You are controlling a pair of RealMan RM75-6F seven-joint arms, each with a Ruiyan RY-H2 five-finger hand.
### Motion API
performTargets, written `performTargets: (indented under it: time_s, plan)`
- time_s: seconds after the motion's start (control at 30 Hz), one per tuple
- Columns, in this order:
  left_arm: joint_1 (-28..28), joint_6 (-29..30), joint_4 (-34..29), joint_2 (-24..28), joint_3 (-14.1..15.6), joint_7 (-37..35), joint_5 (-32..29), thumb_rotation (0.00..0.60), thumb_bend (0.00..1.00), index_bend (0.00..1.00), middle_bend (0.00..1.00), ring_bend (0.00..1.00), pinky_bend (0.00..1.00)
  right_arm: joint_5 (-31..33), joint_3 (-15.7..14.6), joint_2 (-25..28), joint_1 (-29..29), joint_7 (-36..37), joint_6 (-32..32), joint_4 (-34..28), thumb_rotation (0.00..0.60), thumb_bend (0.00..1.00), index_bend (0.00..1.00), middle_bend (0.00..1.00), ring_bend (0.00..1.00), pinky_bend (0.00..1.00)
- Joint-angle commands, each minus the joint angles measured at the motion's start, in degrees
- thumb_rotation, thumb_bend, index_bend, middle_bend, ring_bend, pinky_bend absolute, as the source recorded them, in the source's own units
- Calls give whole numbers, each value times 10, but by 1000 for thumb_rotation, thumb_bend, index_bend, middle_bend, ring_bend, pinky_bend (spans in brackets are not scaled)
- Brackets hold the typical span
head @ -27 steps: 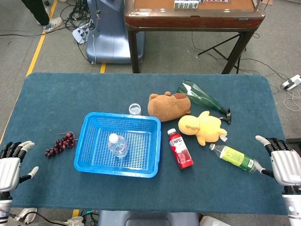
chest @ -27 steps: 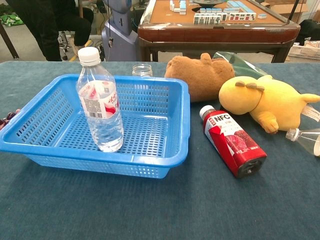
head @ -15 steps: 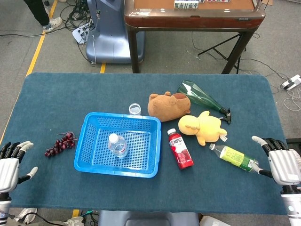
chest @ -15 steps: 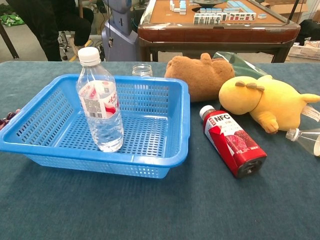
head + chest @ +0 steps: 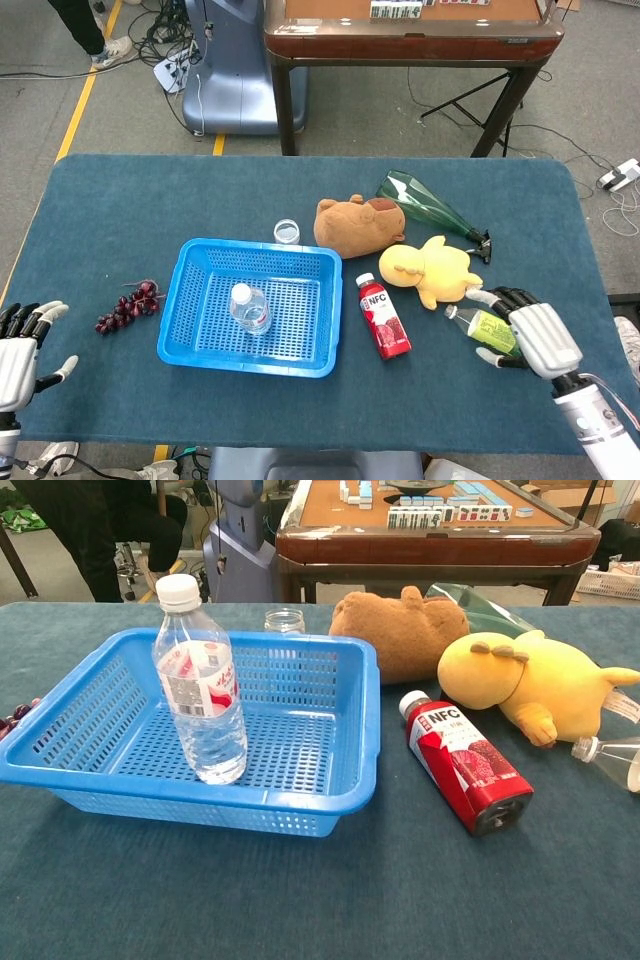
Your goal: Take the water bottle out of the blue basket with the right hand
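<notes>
Upright inside the blue basket [image 5: 318, 356], water bottle [image 5: 250, 309] stands well left of the spread, empty right robot hand [image 5: 528, 334].

A matt, finely napped teal cloth covers the surface [image 5: 120, 200]. The blue basket [image 5: 330, 800] is glossy perforated plastic. The water bottle [image 5: 200, 695] is clear, smooth plastic with a white ribbed cap and a shiny printed label. The brown plush [image 5: 405, 630] and yellow plush [image 5: 530, 685] look soft and fuzzy. The red juice bottle [image 5: 465, 765] wears a glossy wrap. The right hand [image 5: 535, 335] has smooth pale shells.
</notes>
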Motion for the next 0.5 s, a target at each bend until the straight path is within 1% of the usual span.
performTargets:
  time_s: [0.03,0.1,0.2,0.33,0.37,0.43,0.5]
  plan:
    - [1,2,-1,1,1,-1,1,600,217,279,241,157,94,-9,13,2,50,28,-54,-29,600,120,216,297,223,253]
    - [2,4,0,1,1,-2,2,600,217,279,241,157,94,-6,19,-5,71,33,-77,-34,600,120,216,297,223,253]
    - [4,7,1,1,1,-5,3,600,217,279,241,157,94,7,31,-29,105,50,-112,-36,600,118,216,297,223,253]
    - [5,7,1,1,2,-6,5,600,217,280,241,157,94,37,51,-85,146,72,-148,-22,600,103,216,294,223,253]
    - [5,7,0,0,3,-5,7,600,217,280,241,157,94,47,57,-104,159,79,-160,-16,600,92,215,290,222,253]
    - [5,8,0,0,3,-4,9,600,217,280,241,157,94,59,64,-126,176,88,-176,-7,600,47,201,271,208,253]
    - [5,8,-1,0,3,-4,10,600,216,280,241,157,94,70,72,-151,194,93,-191,7,600,3,171,233,170,253]
